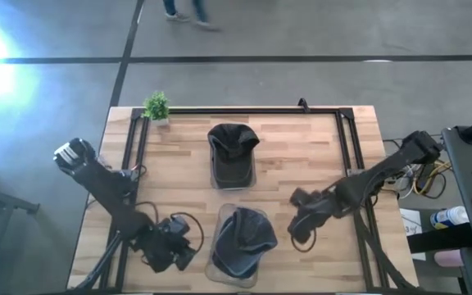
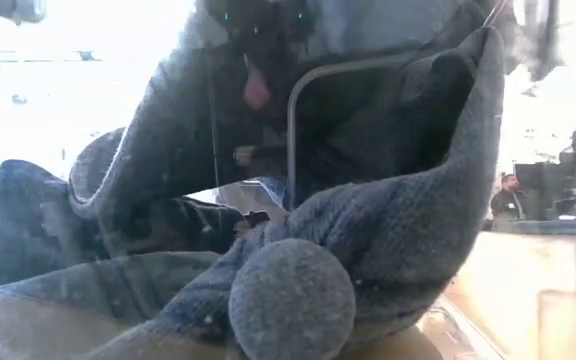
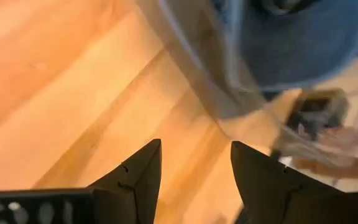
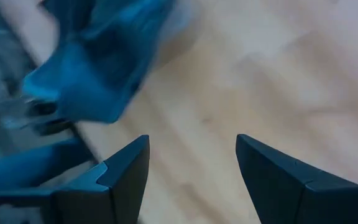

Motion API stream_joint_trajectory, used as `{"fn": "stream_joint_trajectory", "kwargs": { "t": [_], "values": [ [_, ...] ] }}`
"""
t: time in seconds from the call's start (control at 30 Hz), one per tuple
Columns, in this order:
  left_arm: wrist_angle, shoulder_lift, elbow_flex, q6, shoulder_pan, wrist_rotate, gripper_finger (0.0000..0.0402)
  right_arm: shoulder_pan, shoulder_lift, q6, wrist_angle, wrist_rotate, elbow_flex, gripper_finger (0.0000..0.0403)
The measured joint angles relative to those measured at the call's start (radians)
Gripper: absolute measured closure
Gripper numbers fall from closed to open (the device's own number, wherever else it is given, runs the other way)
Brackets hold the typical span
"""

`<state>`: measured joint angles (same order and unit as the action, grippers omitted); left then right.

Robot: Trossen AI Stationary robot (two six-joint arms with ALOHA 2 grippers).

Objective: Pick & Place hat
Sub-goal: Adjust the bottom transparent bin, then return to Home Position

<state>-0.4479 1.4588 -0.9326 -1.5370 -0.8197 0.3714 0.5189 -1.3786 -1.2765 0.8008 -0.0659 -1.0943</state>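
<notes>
Two dark hats sit on the wooden table, each resting in a clear plastic container. One hat (image 1: 232,146) is at the table's middle toward the far edge. The other hat (image 1: 244,238) lies by the near edge and fills the low view (image 2: 298,230), where its round pom-pom (image 2: 290,298) shows. My left gripper (image 1: 185,248) (image 3: 194,146) is open just left of the near hat, low over the table. My right gripper (image 1: 297,223) (image 4: 191,140) is open just right of that hat (image 4: 98,68). Neither touches it.
A small green plant (image 1: 156,106) stands at the far left corner of the table. A black frame rail (image 1: 244,111) runs along the far edge and down both sides. The near hat's clear container (image 3: 229,81) lies close to my left fingers. Bare wood separates the two hats.
</notes>
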Motion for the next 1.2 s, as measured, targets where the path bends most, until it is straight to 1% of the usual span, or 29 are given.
{"fn": "stream_joint_trajectory", "kwargs": {
  "t": [0.07,0.13,0.2,0.27,0.43,0.53,0.67,0.8,0.87,0.93,1.07,1.1,1.2],
  "values": [
    [0.172,0.020,0.066,-0.021,0.000,0.003,0.0216,0.012,-0.019,-0.037,-0.158,0.047,0.079,0.0170],
    [0.313,0.045,0.098,-0.025,0.000,0.004,0.0216,0.016,-0.049,-0.063,-0.285,0.070,0.132,0.0170],
    [0.350,0.087,0.108,-0.006,0.012,-0.002,0.0216,0.015,-0.084,-0.063,-0.387,0.072,0.160,0.0170],
    [0.367,0.125,0.106,0.015,0.025,-0.004,0.0216,0.005,-0.124,-0.037,-0.442,0.072,0.165,0.0170],
    [0.407,0.221,0.065,0.073,0.076,-0.008,0.0216,-0.032,-0.236,0.041,-0.457,0.068,0.131,0.0170],
    [0.475,0.268,0.026,0.138,0.116,-0.030,0.0216,-0.066,-0.287,0.100,-0.448,0.064,0.102,0.0170],
    [0.447,0.296,-0.030,0.226,0.146,-0.087,0.0216,-0.102,-0.304,0.157,-0.419,0.008,0.074,0.0170],
    [0.345,0.277,-0.055,0.248,0.159,-0.057,0.0216,-0.121,-0.259,0.190,-0.262,-0.038,0.048,0.0170],
    [0.270,0.241,-0.055,0.254,0.156,-0.055,0.0216,-0.119,-0.219,0.206,-0.160,-0.052,0.040,0.0170],
    [0.199,0.190,-0.047,0.254,0.149,-0.053,0.0216,-0.113,-0.172,0.212,-0.097,-0.060,0.038,0.0170],
    [0.081,0.065,-0.042,0.264,0.134,-0.057,0.0216,-0.077,-0.049,0.229,-0.075,-0.075,0.057,0.0170],
    [0.065,0.030,-0.042,0.264,0.127,-0.043,0.0216,-0.058,-0.012,0.230,-0.080,-0.091,0.064,0.0170],
    [0.048,-0.077,-0.042,0.261,0.088,0.054,0.0216,0.021,0.097,0.245,-0.087,-0.208,0.069,0.0170]
  ]
}}
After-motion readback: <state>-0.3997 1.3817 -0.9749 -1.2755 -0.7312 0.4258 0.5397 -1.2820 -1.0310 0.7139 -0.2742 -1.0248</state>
